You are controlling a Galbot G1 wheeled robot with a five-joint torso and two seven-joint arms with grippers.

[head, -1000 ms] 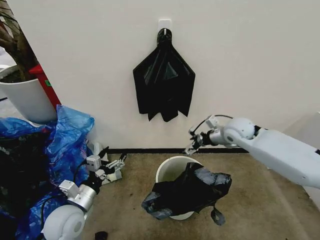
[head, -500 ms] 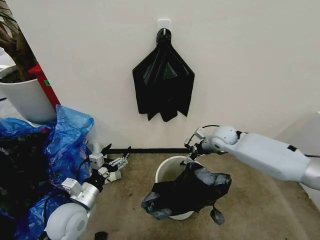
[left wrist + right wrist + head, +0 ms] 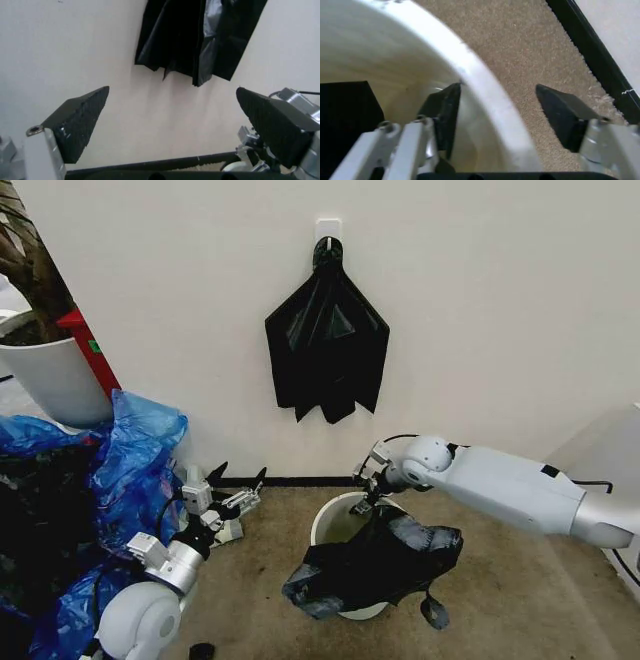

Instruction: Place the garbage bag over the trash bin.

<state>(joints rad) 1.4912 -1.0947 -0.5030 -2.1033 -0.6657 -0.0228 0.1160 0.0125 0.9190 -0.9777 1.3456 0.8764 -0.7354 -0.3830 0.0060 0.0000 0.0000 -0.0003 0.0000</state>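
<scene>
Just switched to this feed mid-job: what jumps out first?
The garbage bag lies crumpled over the near side of the trash bin, covering only part of its mouth. The right tool is open, astride the bin's rim at the far side. On the wall above hangs another black bag; the left tool waits open, low beside blue bags.

The right gripper [image 3: 362, 498] has come down and leftward to the bin [image 3: 330, 525] rim, straddling it. The left gripper [image 3: 238, 483] has risen slightly.
</scene>
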